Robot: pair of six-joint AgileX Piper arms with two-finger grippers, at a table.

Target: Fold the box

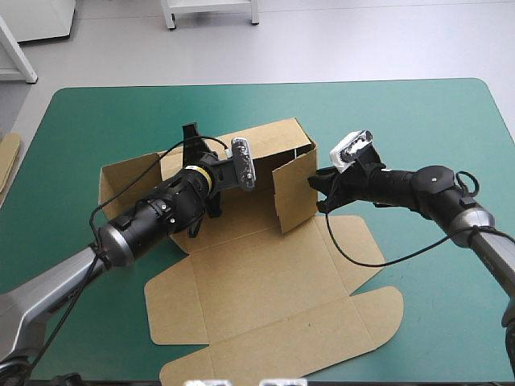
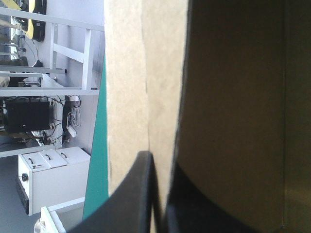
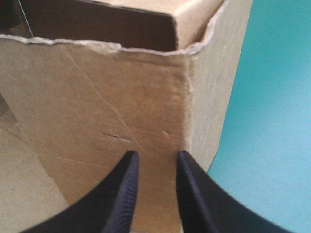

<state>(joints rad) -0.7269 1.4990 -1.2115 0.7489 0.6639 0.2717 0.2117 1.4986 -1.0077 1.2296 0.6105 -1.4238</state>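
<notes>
The brown box (image 1: 265,281) lies half raised in the middle of the table, its lid and front flaps flat toward the near edge. The back wall (image 1: 269,141) and a right side panel (image 1: 294,193) stand upright. My left gripper (image 1: 191,135) reaches over the box floor to the back wall. In the left wrist view it (image 2: 158,162) is shut on an upright board edge (image 2: 146,73). My right gripper (image 1: 319,191) is outside the right panel. In its wrist view it (image 3: 154,158) is narrowly open, tips against the panel's outer face (image 3: 97,97) near a corner.
An edge of more brown board (image 1: 8,157) shows at the table's left edge. Bare teal-green cover (image 1: 434,112) stretches right of and beyond the box. The flat lid flaps (image 1: 362,314) reach close to the near edge.
</notes>
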